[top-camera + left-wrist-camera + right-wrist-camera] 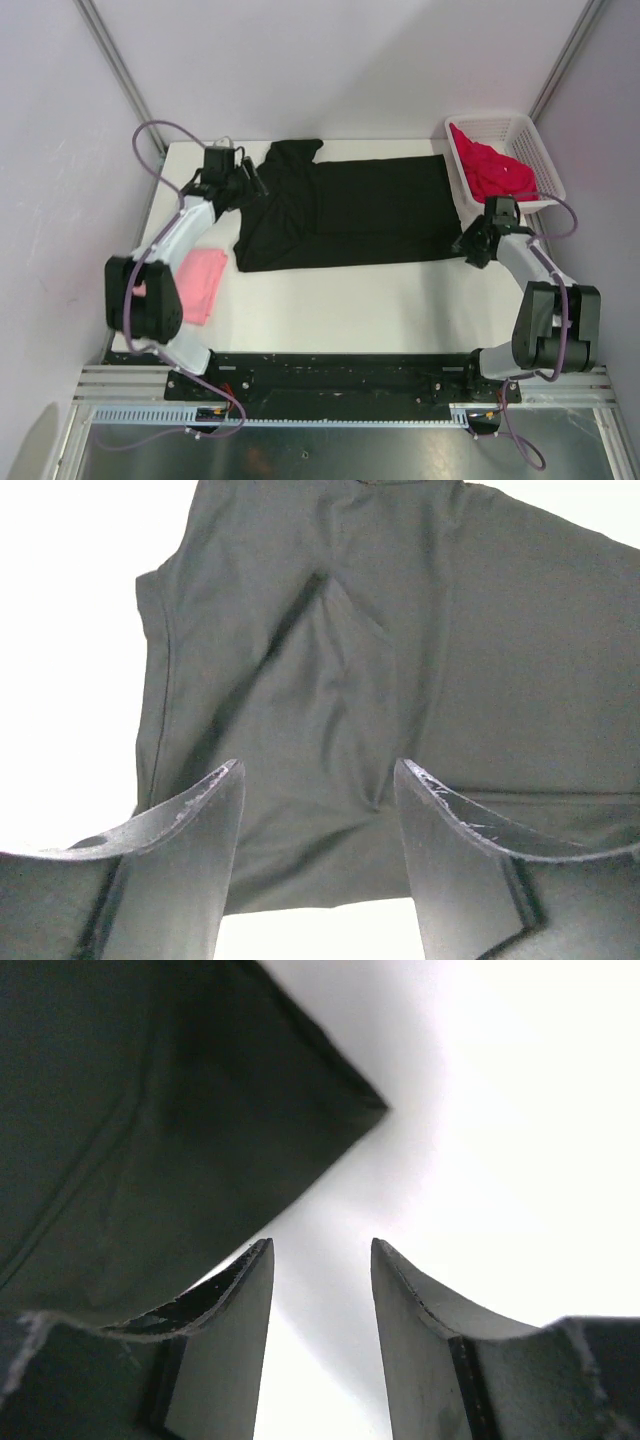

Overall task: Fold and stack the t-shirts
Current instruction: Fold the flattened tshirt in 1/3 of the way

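At the left of the top view, the pink tee lies folded flat on the white table, at its left edge and partly under the left arm. That arm reaches up the frame to the upper left, where the left gripper sits over the sleeve end of the black tee.

In the left wrist view the jaws of the left gripper stand spread. The black tee fills the frame beyond them, with a raised fold running down its middle. Nothing is pinched between the fingers.

The black tee is laid out lengthwise across the centre of the top view. One sleeve points to the top of the frame, and its right edge reaches almost to the basket.

The basket stands at the upper right corner of the table, and the red tee is bunched inside it.

Just below the basket, the right gripper is at the lower right corner of the black tee. In the right wrist view its jaws are spread and empty. A corner of the black tee lies at the upper left of that frame, and only bare table shows between the fingers.
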You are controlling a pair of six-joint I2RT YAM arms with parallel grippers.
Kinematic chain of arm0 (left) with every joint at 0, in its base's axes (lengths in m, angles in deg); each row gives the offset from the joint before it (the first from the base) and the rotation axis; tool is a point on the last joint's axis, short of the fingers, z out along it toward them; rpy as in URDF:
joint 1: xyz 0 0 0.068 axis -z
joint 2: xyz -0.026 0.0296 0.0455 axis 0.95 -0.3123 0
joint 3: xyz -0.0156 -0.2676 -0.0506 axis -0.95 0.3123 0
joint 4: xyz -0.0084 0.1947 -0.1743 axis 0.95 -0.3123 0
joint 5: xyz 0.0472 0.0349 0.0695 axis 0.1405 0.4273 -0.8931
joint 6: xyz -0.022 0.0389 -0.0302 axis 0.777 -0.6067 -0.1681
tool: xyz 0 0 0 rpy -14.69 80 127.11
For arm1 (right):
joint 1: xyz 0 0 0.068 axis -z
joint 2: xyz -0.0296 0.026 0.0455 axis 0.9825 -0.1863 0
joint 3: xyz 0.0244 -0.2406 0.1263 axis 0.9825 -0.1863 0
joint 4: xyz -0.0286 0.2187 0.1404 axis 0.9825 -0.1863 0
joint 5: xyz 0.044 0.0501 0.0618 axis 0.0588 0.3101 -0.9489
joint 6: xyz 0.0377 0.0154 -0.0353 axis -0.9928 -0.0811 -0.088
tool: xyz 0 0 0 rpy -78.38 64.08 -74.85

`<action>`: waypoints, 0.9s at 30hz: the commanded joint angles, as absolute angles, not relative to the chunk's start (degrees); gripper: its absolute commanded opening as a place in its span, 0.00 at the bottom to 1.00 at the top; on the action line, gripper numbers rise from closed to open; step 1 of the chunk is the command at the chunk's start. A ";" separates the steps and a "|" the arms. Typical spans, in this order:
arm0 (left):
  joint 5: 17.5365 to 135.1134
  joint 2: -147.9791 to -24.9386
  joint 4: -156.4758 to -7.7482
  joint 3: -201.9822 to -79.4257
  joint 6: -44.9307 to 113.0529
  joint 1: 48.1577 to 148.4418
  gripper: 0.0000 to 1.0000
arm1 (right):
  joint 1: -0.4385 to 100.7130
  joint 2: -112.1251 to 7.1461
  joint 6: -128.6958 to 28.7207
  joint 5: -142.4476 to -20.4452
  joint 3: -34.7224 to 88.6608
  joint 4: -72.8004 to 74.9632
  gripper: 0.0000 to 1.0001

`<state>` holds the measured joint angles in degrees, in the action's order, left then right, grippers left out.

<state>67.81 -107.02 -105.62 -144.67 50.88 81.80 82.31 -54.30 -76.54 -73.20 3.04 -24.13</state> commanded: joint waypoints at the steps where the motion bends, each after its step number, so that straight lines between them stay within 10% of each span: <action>1: 67.16 -95.90 -104.70 -135.21 59.29 82.17 0.64 | 87.46 -50.42 -77.28 -77.37 -0.72 -23.41 0.48; 27: 67.46 -80.53 -101.78 -109.09 63.70 82.08 0.60 | 92.53 -62.91 -80.61 -74.57 -2.87 -9.69 0.49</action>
